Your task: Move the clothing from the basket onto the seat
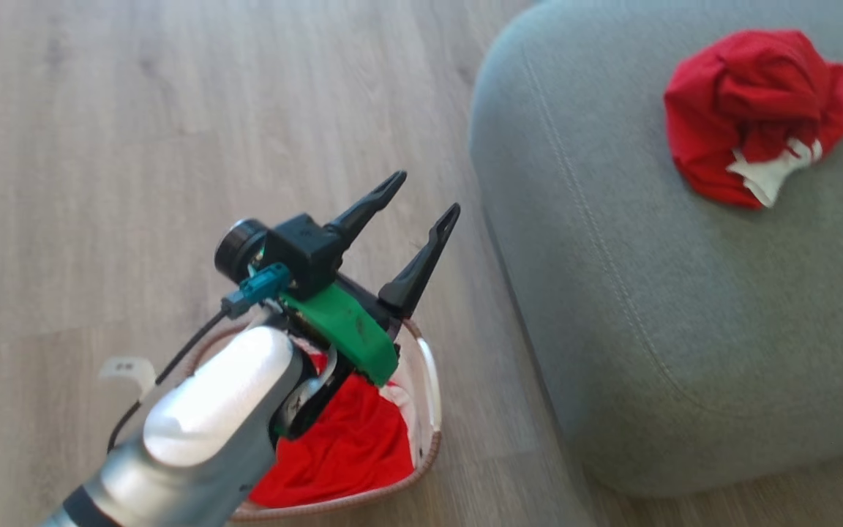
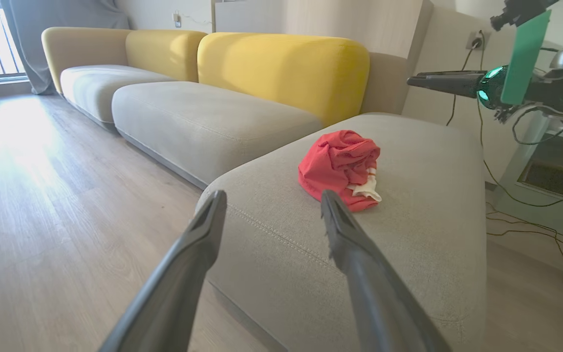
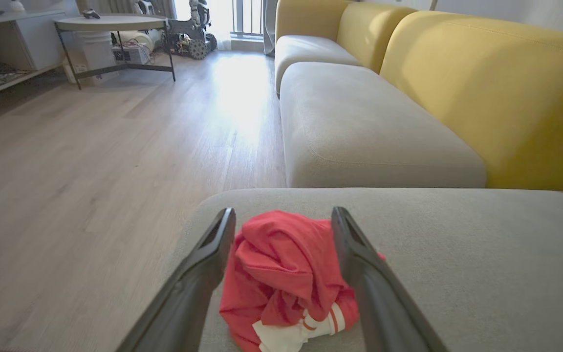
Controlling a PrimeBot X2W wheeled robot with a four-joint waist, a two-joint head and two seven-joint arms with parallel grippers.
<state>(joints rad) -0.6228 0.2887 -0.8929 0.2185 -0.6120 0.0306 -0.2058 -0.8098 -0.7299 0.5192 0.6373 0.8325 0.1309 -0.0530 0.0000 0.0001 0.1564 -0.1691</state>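
One piece of the clothing (image 1: 348, 446), bright red, lies in the basket (image 1: 432, 432) on the floor at the lower middle of the head view. My left gripper (image 1: 427, 192) hangs open and empty just above the basket, fingers pointing toward the seat (image 1: 685, 307). A second crumpled red garment (image 1: 754, 110) with a white striped part lies on the seat. In the right wrist view my right gripper (image 3: 282, 215) is open, and that garment (image 3: 281, 274) shows between its fingers, apart from them. The left wrist view shows the left gripper (image 2: 272, 195) and the right gripper (image 2: 438, 80) at the upper right.
The seat's rounded corner stands right next to the basket. More grey cushions (image 3: 359, 127) with yellow backrests (image 3: 496, 93) run along the wall. A round side table (image 3: 110, 24) and a shelf stand across the wooden floor (image 1: 173, 110). Cables (image 2: 521, 215) trail beside the seat.
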